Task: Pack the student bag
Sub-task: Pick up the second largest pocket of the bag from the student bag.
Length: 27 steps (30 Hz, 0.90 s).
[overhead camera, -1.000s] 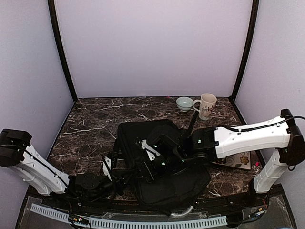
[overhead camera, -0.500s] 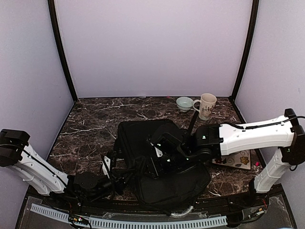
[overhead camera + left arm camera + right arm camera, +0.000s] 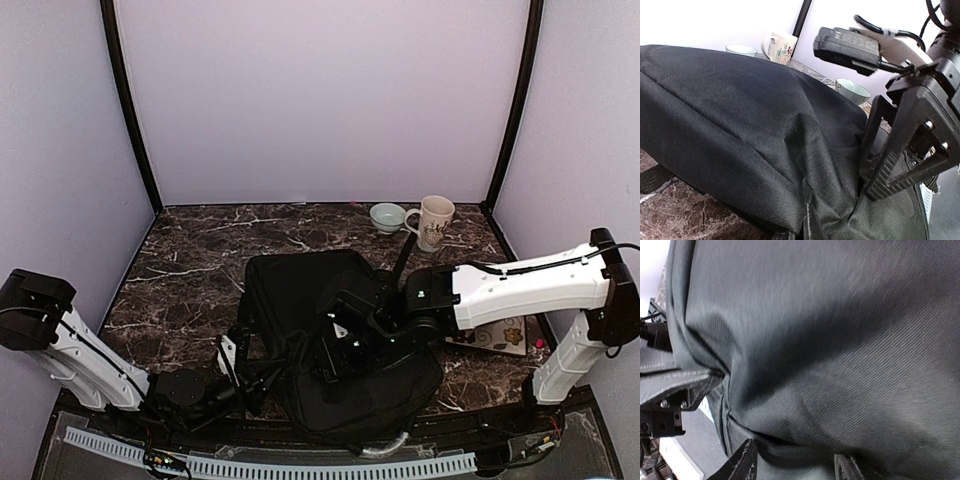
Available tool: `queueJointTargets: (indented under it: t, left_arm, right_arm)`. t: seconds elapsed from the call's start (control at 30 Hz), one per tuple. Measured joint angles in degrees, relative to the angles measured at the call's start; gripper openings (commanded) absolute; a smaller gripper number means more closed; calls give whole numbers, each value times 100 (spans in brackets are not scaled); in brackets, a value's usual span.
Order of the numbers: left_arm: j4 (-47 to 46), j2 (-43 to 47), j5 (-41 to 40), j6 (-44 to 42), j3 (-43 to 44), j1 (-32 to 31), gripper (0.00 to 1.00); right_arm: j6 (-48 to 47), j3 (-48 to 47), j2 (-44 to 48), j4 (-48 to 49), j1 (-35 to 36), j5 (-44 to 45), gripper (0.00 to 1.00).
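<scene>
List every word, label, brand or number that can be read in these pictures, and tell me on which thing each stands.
None can be read.
The mug carries a plant picture, no letters.
The flat pale item has printed marks too small to read.
The student bag shows no label.

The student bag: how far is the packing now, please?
Done: nothing visibly finished; whether anything is inside cannot be seen. In hand: the left tool pinches fabric of the student bag, while the right tool rests against it, fingers apart. Left, probably: the flat patterned item beside the bag lies outside.
</scene>
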<state>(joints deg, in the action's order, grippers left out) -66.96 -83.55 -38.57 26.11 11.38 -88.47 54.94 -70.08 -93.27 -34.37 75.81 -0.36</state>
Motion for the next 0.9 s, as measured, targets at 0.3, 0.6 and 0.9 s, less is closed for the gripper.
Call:
queueJointTargets:
  t: [0.3, 0.6, 0.9]
  left_arm:
    - [-162, -26, -256, -328, 125, -186, 0]
    - [-168, -26, -260, -470, 153, -236, 0]
    - [170, -24, -310, -472, 153, -245, 0]
  right_arm:
    - [-302, 293, 627, 79, -127, 413, 62]
    - [-715, 776, 688, 1237, -315, -190, 60]
    - [-485, 769, 146, 1639, -267, -935, 57]
